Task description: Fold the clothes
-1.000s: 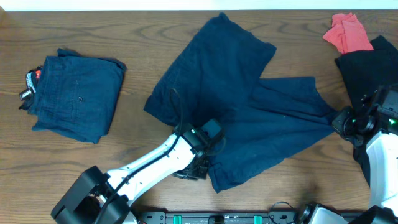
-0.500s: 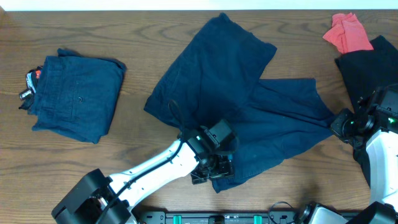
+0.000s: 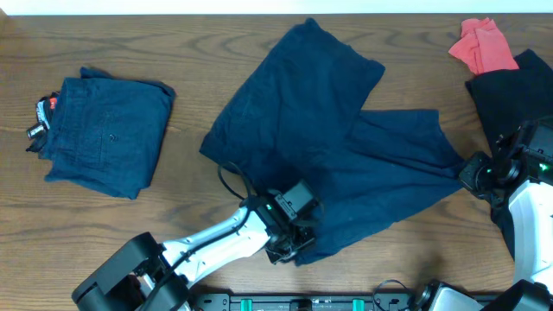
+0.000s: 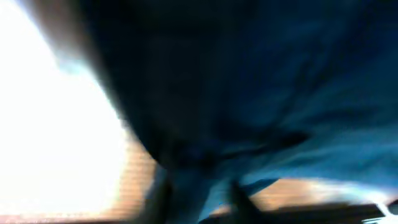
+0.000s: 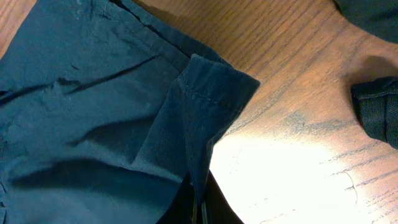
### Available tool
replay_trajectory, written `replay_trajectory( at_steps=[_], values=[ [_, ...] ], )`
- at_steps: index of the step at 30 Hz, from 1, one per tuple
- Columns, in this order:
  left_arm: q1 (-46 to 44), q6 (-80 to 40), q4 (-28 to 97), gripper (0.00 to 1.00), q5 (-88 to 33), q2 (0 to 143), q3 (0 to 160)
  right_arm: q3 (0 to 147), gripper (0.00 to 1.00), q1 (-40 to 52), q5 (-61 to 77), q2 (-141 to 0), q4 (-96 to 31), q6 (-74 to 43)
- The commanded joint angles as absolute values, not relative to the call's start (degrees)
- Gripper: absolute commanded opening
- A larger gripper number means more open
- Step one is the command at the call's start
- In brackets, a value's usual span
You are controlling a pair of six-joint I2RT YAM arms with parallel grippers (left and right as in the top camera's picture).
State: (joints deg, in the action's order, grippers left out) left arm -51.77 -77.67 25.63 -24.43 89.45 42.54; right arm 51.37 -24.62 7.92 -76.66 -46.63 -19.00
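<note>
A pair of dark navy shorts (image 3: 328, 130) lies spread out on the table's middle. A second navy pair (image 3: 108, 130) lies folded at the left, with a red-and-white tag (image 3: 41, 117) on its left edge. My left gripper (image 3: 294, 246) is at the front hem of the spread shorts. The left wrist view is blurred; its fingers (image 4: 202, 196) stand apart with blue cloth between them. My right gripper (image 3: 465, 171) is shut on the right corner of the spread shorts. The right wrist view shows that hem (image 5: 211, 81) pinched between the fingers (image 5: 199, 208).
A red cloth (image 3: 479, 47) lies at the back right. A black garment (image 3: 514, 91) lies beside it at the right edge, close to my right arm; part of it shows in the right wrist view (image 5: 379, 112). Bare wood (image 3: 199, 95) separates the two navy pairs.
My left gripper swung right over the front hem, then drew back left and lower to the hem's edge. The right gripper and the shorts' corner have barely moved.
</note>
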Motion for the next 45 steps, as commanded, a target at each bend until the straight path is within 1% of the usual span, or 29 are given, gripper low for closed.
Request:
replay_trajectory(
  at_steps=[1,5,10,14,17,18,19,20,22,24,25,26,27,28,30,34,39,45],
  values=[
    [-47.5,-75.0,26.1,0.06,-20.5,88.7,42.3,51.5,0.01,-24.7,7.6,-77.1,-47.2,-18.3],
    [-40.7,-67.1,26.3,0.06,-19.4,88.7,42.3,51.5,0.01,-24.7,9.2,-77.1,-48.2,-18.3],
    [-29.2,-54.9,26.6,0.06,-18.6,88.7,42.3,51.5,0.01,-24.7,13.3,-77.1,-49.1,-18.4],
    [-20.1,-49.3,28.6,0.06,-19.3,88.7,42.5,51.4,0.02,-24.2,14.2,-77.1,-50.5,-19.2],
    [-15.9,-45.2,30.4,0.06,-24.3,88.7,42.6,50.9,0.03,-23.0,13.9,-77.1,-50.2,-19.2],
    [-15.3,-44.5,31.1,0.08,-26.5,88.7,42.6,50.8,0.04,-22.7,13.7,-77.1,-50.2,-19.2],
    [-15.0,-44.3,31.8,0.17,-27.9,88.7,42.6,50.7,0.06,-22.3,12.9,-77.1,-50.2,-19.2],
    [-15.1,-44.3,32.6,0.3,-29.4,88.7,42.6,50.7,0.1,-22.0,11.7,-77.1,-50.2,-19.2],
    [-15.1,-43.6,34.1,0.43,-32.3,88.7,42.6,50.7,0.23,-21.7,9.2,-77.1,-50.2,-19.2],
    [-15.0,-43.5,36.4,0.65,-34.2,88.7,42.6,50.7,0.32,-21.7,5.4,-77.1,-50.6,-19.2],
    [-14.9,-43.5,37.8,0.71,-34.3,88.6,42.6,50.7,0.35,-21.7,2.8,-77.1,-50.9,-19.2],
    [-14.6,-43.5,39.4,0.74,-34.3,88.4,42.6,50.7,0.38,-21.7,0.3,-77.1,-51.2,-19.3],
    [-14.2,-43.6,41.0,0.75,-34.3,88.2,42.6,50.7,0.44,-21.8,-2.4,-77.1,-51.6,-19.8],
    [-13.8,-43.8,42.1,0.75,-34.3,87.8,42.6,50.7,0.45,-21.8,-4.7,-77.1,-52.0,-20.5],
    [-13.5,-45.6,44.0,0.75,-34.3,87.0,42.5,50.7,0.45,-21.8,-7.4,-77.1,-52.6,-22.4],
    [-14.7,-50.3,42.6,0.75,-32.4,85.5,42.5,50.7,0.46,-21.8,-6.6,-77.1,-51.8,-22.4],
    [-19.6,-60.6,39.2,0.75,-22.8,85.4,42.2,50.7,0.46,-21.7,-5.8,-77.1,-51.9,-22.2],
    [-25.3,-69.7,35.5,0.75,-15.0,85.4,41.4,50.7,0.46,-21.7,-5.7,-77.1,-52.1,-22.2]
  ],
)
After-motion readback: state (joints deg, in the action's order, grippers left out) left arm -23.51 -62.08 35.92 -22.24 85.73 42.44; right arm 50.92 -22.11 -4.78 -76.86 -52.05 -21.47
